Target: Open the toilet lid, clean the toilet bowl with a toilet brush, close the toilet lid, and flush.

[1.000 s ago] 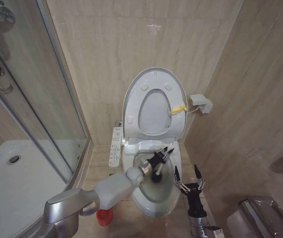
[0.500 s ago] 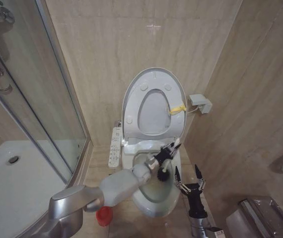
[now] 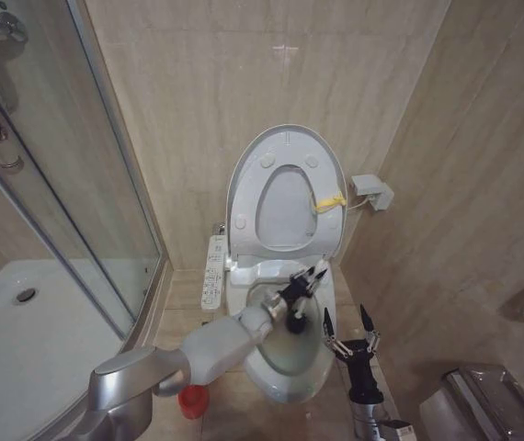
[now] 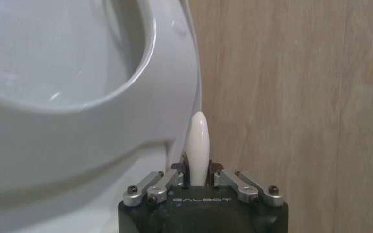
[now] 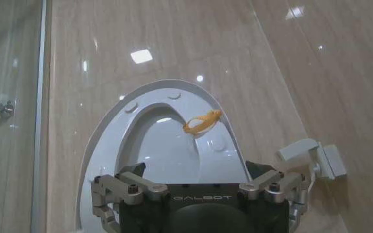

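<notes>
toilet brush (image 3: 297, 317): thin white stick handle, dark round bristle head. Head sits low inside the bowl, handle slants up toward the back rim. In the left wrist view the handle's rounded white tip (image 4: 198, 145) pokes out between the fingers.
left end effector (image 3: 306, 283): clamped on the brush handle, reaching over the bowl from the robot's left.
toilet bowl (image 3: 285, 367): white ceramic, elongated oval, inside looks greyish and shaded; set against the tiled back wall.
toilet lid (image 3: 285, 152): up, leaning on the wall, glossy white oval, round bumpers showing on the underside, yellow tag (image 3: 329, 201) at its right edge.
seat (image 3: 244, 207): raised with the lid, ring with oval hole.
red holder (image 3: 192, 401): on the floor, left of the bowl base.
right end effector (image 3: 351, 327): fingers spread wide, holding nothing, parked just right of the bowl.
</notes>
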